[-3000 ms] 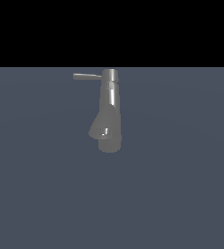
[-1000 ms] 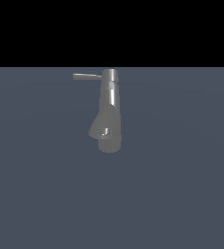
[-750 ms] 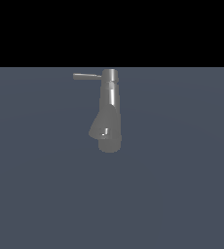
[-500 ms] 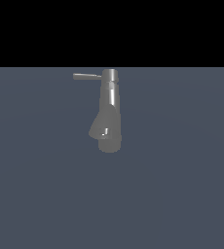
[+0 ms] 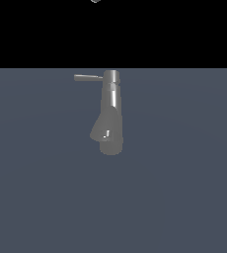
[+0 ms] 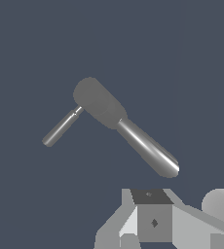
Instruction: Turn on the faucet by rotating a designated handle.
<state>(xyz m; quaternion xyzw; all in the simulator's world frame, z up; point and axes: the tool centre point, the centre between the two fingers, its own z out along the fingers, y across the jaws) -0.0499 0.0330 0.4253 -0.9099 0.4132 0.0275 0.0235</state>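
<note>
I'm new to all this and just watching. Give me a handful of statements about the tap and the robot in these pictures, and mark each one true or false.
1. The handle sticks out sideways from the top of the faucet, toward the exterior view's left. True.
2. The gripper is clamped around the handle. False: in the wrist view the handle lies apart from it, with nothing touching it.
3. The handle is much thinner than the faucet's column. True.
4. Two faucets stand on the surface. False: there is only one.
5. The robot's arm fills the middle of the exterior view. False: only a tiny bit of something shows at the top edge.
</note>
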